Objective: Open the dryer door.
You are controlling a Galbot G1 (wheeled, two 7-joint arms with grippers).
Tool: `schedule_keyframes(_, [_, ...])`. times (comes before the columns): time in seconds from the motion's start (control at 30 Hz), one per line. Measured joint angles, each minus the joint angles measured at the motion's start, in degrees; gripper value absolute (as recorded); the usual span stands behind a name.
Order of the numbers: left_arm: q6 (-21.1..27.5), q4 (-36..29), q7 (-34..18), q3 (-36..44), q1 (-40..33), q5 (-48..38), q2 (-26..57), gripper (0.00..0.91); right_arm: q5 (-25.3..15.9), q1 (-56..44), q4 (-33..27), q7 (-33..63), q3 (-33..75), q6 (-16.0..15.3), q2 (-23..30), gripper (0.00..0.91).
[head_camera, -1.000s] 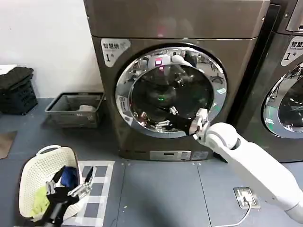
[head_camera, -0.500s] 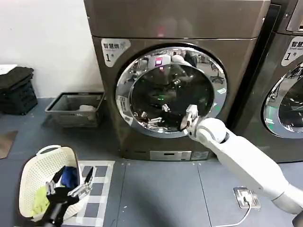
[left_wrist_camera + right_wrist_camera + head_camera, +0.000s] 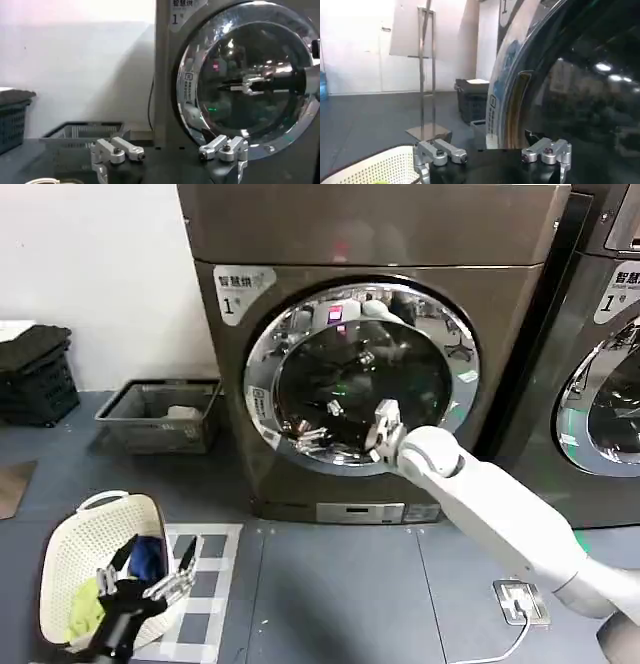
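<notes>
Dryer door sits in the front of the dryer, chrome ring flush against the cabinet all round, so judged shut. Right gripper is low on the door's glass face, fingers spread wide, gripping nothing. Left gripper hangs idle, open and empty, above the white laundry basket. To do this step well: keep the push on the door's free edge, follow the hinge arc outward, avoid scraping the glass, clear the neighbouring machine.
</notes>
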Motion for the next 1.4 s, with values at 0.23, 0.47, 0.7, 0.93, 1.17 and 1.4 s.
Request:
schedule_keyframes(0.23, [-0.01,0.0,0.0,-0.02,0.01,0.0,-0.07,0.907,-0.05,0.52,-0.22,1.82,-0.78,-0.21,1.26,0.907])
schedule_keyframes(0.47, [-0.01,-0.01,0.0,0.0,-0.01,0.01,-0.17,0.907,-0.15,0.93,-1.81,2.53,-1.27,-0.5,2.45,0.907])
schedule_keyframes(0.7, [-0.03,-0.05,0.01,0.03,0.06,0.01,-0.22,0.907,-0.34,1.65,-3.02,3.17,-2.02,-0.69,3.66,0.907])
schedule_keyframes(0.93, [-0.04,-0.05,0.02,0.07,-0.03,0.01,-0.25,0.907,-1.15,1.89,-4.15,3.77,-2.43,-0.86,5.14,0.907])
schedule_keyframes(1.17, [-0.09,-0.04,0.03,0.08,-0.09,0.0,-0.24,0.907,-1.74,2.13,-5.51,4.04,-2.52,-0.9,6.66,0.907])
schedule_keyframes(1.4, [-0.09,-0.04,0.04,0.08,-0.08,-0.04,-0.24,0.907,-2.39,2.4,-7.08,4.0,-2.73,-0.94,8.07,0.907])
